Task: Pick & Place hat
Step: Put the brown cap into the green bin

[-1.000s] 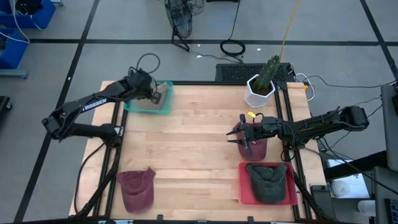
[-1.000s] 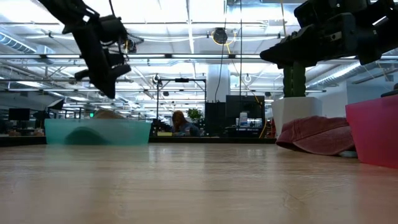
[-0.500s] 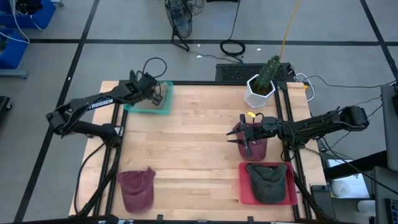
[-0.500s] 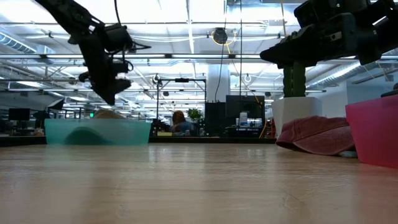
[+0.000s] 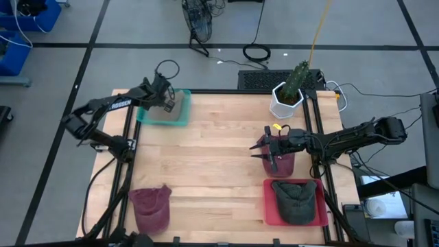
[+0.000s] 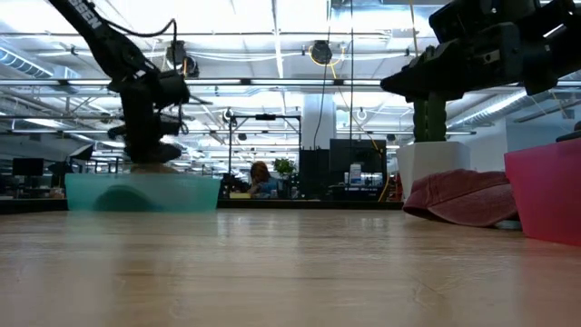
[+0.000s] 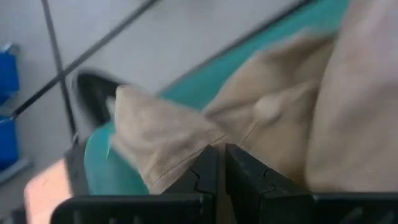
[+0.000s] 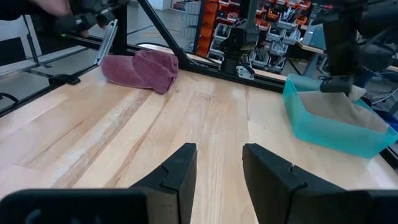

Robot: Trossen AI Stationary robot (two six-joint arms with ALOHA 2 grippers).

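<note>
The left gripper (image 5: 167, 103) is lowered into the teal bin (image 5: 159, 116) at the tabletop's (image 5: 212, 165) far left corner, its fingers (image 7: 208, 171) closed on the fabric of the tan hat (image 7: 298, 118) lying there. The right gripper (image 5: 266, 152) is held above a maroon hat (image 5: 282, 162) near the red bin (image 5: 271, 206), its fingers (image 8: 180, 171) parted and empty. Another maroon hat (image 5: 151, 206) is seen at the near left corner.

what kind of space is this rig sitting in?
Looks like a large open lab or workshop. The low view shows a high ceiling with exposed beams and strip lights and a person at equipment beyond the wooden table. The right wrist view shows parts bins on shelving.
</note>
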